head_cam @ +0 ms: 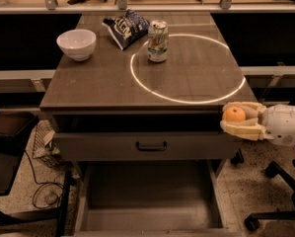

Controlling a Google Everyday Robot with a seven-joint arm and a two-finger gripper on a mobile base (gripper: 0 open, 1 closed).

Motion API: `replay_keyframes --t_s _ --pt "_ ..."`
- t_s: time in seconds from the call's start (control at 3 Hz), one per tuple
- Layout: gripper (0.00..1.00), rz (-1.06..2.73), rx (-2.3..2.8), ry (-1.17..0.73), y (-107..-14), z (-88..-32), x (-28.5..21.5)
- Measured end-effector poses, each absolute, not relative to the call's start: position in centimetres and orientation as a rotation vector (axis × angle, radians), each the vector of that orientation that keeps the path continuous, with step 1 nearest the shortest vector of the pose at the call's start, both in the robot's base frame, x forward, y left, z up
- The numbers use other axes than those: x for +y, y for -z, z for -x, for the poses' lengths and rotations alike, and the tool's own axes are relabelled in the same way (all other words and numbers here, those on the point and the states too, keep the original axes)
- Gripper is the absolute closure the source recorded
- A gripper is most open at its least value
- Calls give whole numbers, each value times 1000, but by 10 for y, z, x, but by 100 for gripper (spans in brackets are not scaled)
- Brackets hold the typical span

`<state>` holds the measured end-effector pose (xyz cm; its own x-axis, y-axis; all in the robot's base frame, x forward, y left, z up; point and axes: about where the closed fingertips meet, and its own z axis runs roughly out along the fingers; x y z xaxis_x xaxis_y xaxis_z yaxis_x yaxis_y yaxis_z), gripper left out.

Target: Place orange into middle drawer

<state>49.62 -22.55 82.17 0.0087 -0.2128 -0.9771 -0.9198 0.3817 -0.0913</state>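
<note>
The orange (234, 114) is a small round fruit held between the cream fingers of my gripper (232, 117). The gripper is shut on it at the cabinet's front right corner, just below the countertop edge and off to the right of the drawers. The middle drawer (147, 201) is pulled out at the bottom of the view, a wide shallow grey box with a bare flat floor. It lies below and to the left of the gripper. Above it is a closed grey drawer front with a dark bar handle (151, 146).
On the countertop (97, 83) stand a white bowl (76, 44), a blue chip bag (125, 27) and a soda can (158, 41). A wire basket (44, 144) and cables lie on the floor at left. A chair base (277, 196) stands at right.
</note>
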Motion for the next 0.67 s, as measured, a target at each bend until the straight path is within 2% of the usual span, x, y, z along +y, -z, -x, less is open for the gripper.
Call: replay_keyframes --t_s 0.67 --pt "100 1142 1507 -764 -800 -478 -217"
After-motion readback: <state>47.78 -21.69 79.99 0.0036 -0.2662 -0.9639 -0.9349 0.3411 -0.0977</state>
